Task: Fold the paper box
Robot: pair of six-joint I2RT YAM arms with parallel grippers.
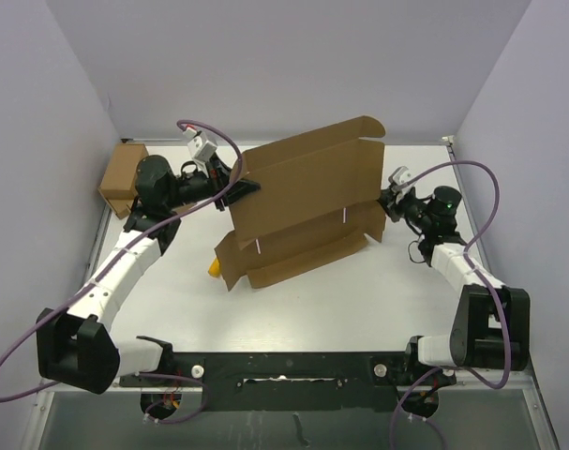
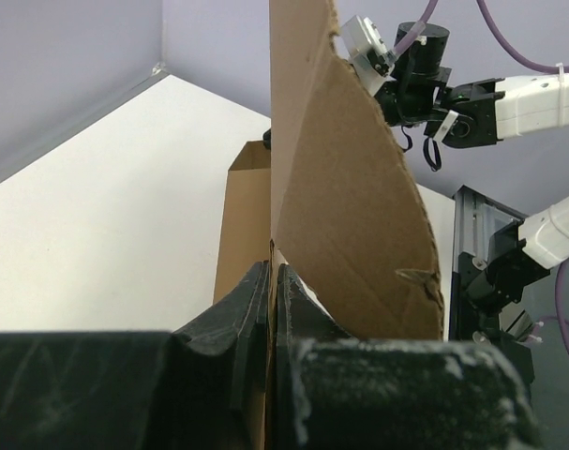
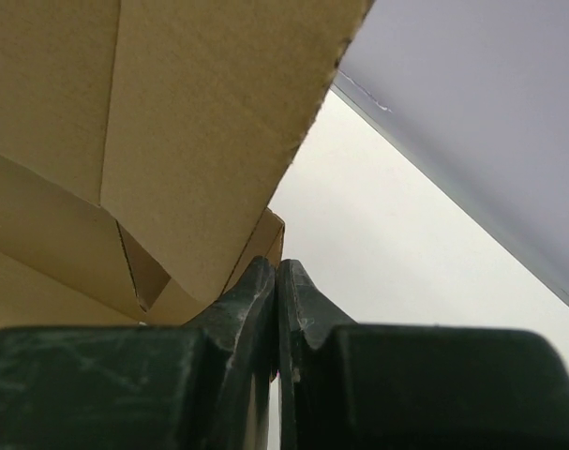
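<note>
From above, the box [image 1: 303,202] sits mid-frame, its big panel tilted up over the table [image 1: 359,300]. My left pincer [image 1: 239,187] meets its left edge and my right pincer [image 1: 387,208] its right edge.

At my left wrist, the left pincer [image 2: 273,281] is clamped on the box [image 2: 340,234], which rises up the centre of the frame.

At my right wrist, the right pincer [image 3: 275,272] is pressed together at bottom centre. The box [image 3: 190,112] fills the upper left, and I cannot tell if any card is nipped.

The light is bright and even. The top picture is sharp. The paper box [image 1: 303,202] drops a faint, soft shadow on the white table [image 1: 359,300]. Up close, the dark fingers [image 2: 230,323] look blurry.
</note>
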